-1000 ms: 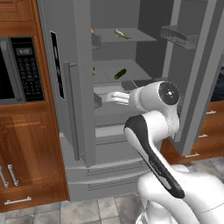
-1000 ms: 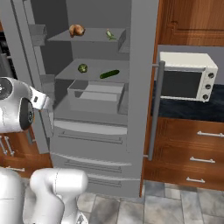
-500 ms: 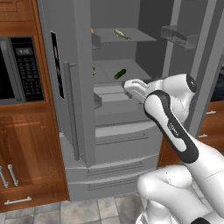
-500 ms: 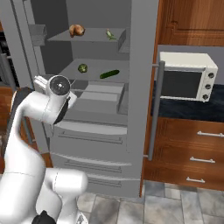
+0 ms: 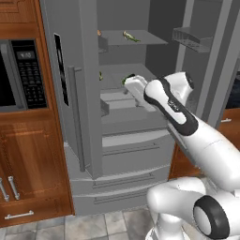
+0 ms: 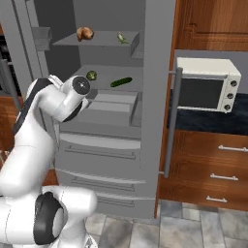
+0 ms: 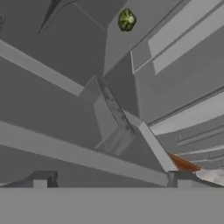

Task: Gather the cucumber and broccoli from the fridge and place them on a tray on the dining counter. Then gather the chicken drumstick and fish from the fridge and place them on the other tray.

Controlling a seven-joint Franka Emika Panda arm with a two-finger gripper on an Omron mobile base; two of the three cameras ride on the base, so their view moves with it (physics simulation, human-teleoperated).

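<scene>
Wooden cabinets frame the tall grey steel french-door fridge (image 6: 111, 97), which stands with its doors swung wide. On its middle shelf, in the right base view, the small dark green stick-shaped cucumber (image 6: 121, 82) lies at about 3 o'clock from the lumpy green broccoli head (image 6: 91, 75), the two near each other but apart. One shelf up, the orange-brown chicken drumstick (image 6: 85, 33) sits at 9 o'clock from the slender yellowish-olive fish (image 6: 121, 38).

The white arm's pincer (image 7: 111, 180) is released, jaws spread wide and holding nothing; in the hand view the broccoli (image 7: 127, 19) hangs near 12 o'clock, well apart from the fingertips.

The cucumber looks light, stiff and smooth, so likely slippery; gripping across its middle should stop it pivoting. The broccoli is probably light and crumbly; its head seems the safest hold.
</scene>
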